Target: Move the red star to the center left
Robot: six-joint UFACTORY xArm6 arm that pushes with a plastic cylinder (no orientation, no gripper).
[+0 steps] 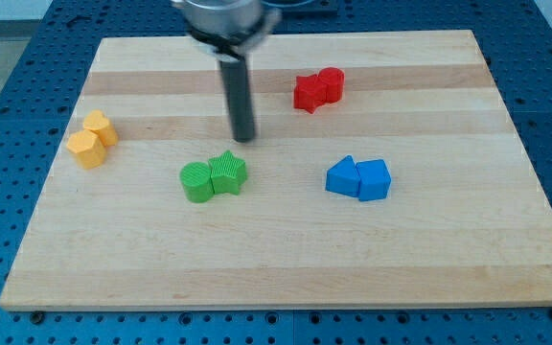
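The red star [308, 93] lies near the view's top, right of centre, touching a second red block [331, 83] on its right. My tip [244, 139] stands on the board left of and below the red star, apart from it. It is just above the green star [227, 172], which touches a green round block [197, 181] on its left.
Two yellow blocks [92, 140] sit together at the view's left, about mid-height. Two blue blocks [358, 178] sit together right of centre. The wooden board [286, 268] lies on a blue perforated table.
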